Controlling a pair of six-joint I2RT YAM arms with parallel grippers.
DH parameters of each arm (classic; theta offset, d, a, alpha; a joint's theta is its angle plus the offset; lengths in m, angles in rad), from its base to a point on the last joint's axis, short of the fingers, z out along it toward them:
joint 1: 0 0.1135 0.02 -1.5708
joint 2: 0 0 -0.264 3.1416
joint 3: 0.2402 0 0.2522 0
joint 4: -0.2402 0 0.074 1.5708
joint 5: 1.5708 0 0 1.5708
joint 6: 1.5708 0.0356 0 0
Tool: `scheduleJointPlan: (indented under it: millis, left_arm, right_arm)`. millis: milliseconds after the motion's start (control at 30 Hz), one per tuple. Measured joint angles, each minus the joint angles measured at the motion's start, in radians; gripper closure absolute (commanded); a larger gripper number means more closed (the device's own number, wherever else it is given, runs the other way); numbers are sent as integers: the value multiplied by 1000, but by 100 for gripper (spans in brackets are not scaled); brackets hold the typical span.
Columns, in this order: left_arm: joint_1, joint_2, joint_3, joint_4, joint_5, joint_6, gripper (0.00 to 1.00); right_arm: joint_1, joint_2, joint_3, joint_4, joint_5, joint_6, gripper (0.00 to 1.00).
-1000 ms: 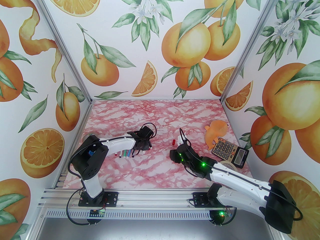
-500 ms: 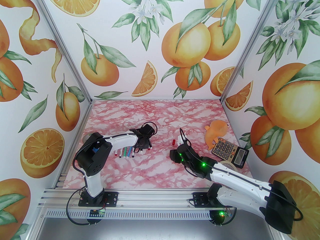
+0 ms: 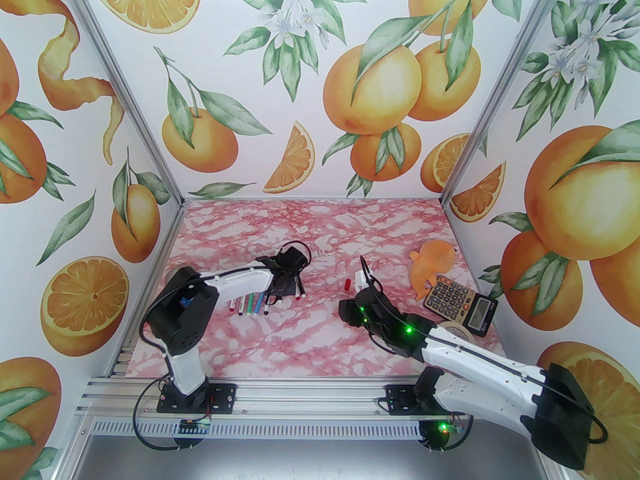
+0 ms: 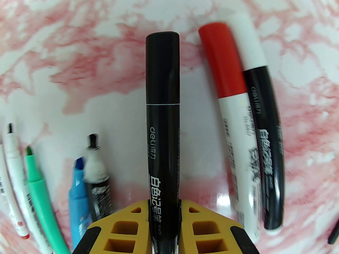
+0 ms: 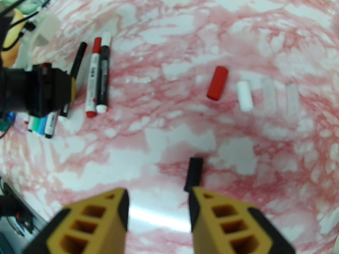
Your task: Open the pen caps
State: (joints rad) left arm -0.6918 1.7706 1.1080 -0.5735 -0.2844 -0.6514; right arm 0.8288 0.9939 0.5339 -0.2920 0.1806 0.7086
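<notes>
On the pink marbled table (image 3: pixel 320 338), the left gripper (image 4: pixel 164 210) is clamped on the barrel of a black marker (image 4: pixel 162 147), whose black cap (image 4: pixel 162 67) is seated on it. The right gripper (image 5: pixel 159 194) is held low over the table with its jaws apart and nothing between them.

Just right of the gripped marker, two capped pens are laid side by side: a white marker (image 4: pixel 237 141) with a red cap (image 4: pixel 221 59), and a second black marker (image 4: pixel 267 147) with a white cap (image 4: pixel 249 41). To its left, several uncapped pens (image 4: pixel 37 184) are fanned out with their tips bared.

Near the right gripper, removed caps are gathered: a loose red cap (image 5: pixel 217 82), a loose white cap (image 5: pixel 244 96), two pale caps (image 5: pixel 268 94), and a loose black cap (image 5: pixel 194 172) just beside a fingertip.

The task is judged past halfway, with three caps left to be pulled.
</notes>
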Motion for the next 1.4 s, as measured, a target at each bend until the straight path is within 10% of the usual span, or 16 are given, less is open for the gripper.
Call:
scheduleJointPlan:
  millis: [267,767,1400]
  left_arm:
    - [0,-263,-108,101,86,84,87]
    - [-62,-531,-386,580,737,212,87]
    - [-150,-447,-385,782,831,159,92]
  right_arm:
    - [-78,-45,0,42,-153,43,58]
    - [-241,3,213,91,-456,121,55]
    - [-248,36,254,90,-489,122,54]
